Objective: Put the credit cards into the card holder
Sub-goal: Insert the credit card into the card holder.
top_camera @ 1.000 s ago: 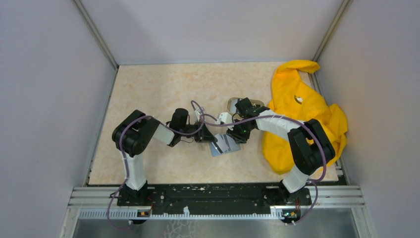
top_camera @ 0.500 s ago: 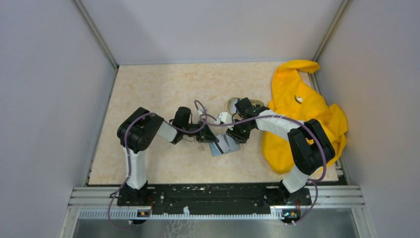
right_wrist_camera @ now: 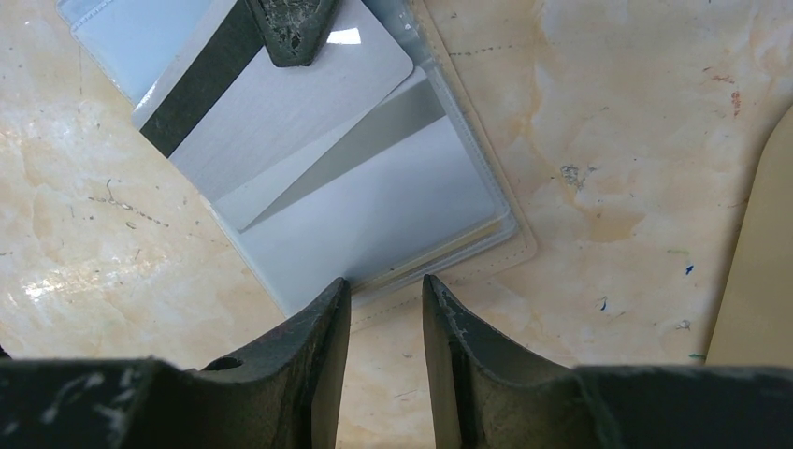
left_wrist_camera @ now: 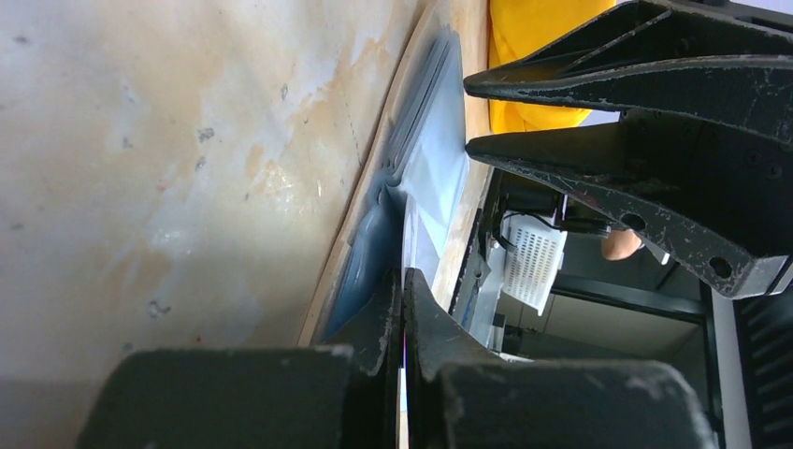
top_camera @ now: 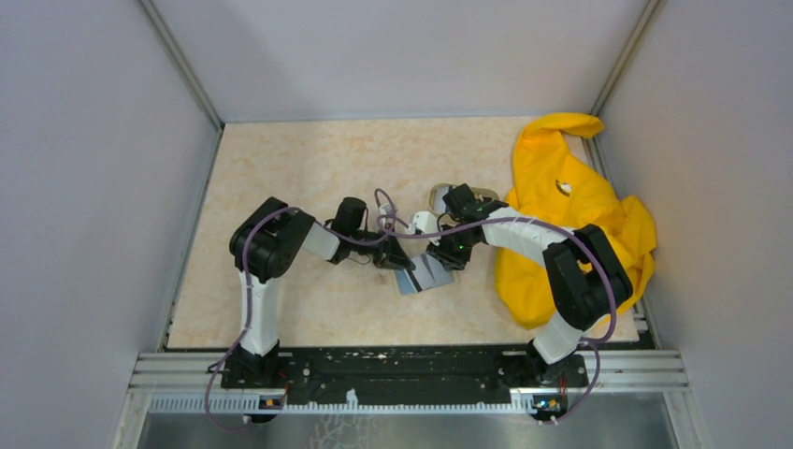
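Observation:
The card holder (top_camera: 425,274) lies open on the table, tan rim and light blue inside, and shows up close in the right wrist view (right_wrist_camera: 439,201). My left gripper (top_camera: 400,262) is shut on a grey credit card with a dark stripe (right_wrist_camera: 271,103), held slanted over the holder's open face. In the left wrist view the fingers (left_wrist_camera: 379,323) pinch the card edge-on (left_wrist_camera: 404,238). A white card with a grey band (right_wrist_camera: 374,187) appears to sit in the holder's pocket. My right gripper (right_wrist_camera: 383,290) is narrowly open and empty, with its tips at the holder's tan edge.
A big yellow cloth (top_camera: 570,215) lies crumpled at the right side. A beige oval dish (top_camera: 439,195) sits just behind the right wrist, and its rim shows at the right edge of the right wrist view (right_wrist_camera: 757,262). Grey walls enclose the table.
My left gripper has barely moved, keeping the held card over the open holder. The right arm and the holder have stayed put.

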You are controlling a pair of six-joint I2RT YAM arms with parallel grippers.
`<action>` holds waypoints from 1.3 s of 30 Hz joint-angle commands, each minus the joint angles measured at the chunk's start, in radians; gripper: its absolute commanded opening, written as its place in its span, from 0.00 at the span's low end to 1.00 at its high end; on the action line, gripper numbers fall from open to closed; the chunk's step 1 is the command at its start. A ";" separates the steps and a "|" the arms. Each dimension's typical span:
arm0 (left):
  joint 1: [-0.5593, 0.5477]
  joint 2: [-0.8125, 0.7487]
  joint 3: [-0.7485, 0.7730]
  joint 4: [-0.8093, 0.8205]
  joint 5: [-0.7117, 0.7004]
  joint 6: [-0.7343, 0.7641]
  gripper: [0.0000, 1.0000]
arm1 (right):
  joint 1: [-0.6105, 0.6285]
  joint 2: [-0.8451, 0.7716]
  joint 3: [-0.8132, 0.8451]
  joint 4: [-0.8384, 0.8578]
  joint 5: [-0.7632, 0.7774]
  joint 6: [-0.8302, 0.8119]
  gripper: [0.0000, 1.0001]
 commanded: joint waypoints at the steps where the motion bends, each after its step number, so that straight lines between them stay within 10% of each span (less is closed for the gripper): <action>1: 0.002 0.050 0.029 -0.091 -0.024 0.035 0.00 | 0.023 0.003 0.021 0.026 0.027 0.003 0.34; 28: 0.002 0.151 0.184 -0.241 0.015 0.066 0.06 | 0.040 -0.077 0.035 0.064 0.048 0.047 0.39; 39: 0.003 0.177 0.188 -0.268 0.018 0.094 0.17 | 0.176 -0.264 -0.007 0.050 -0.220 -0.303 0.40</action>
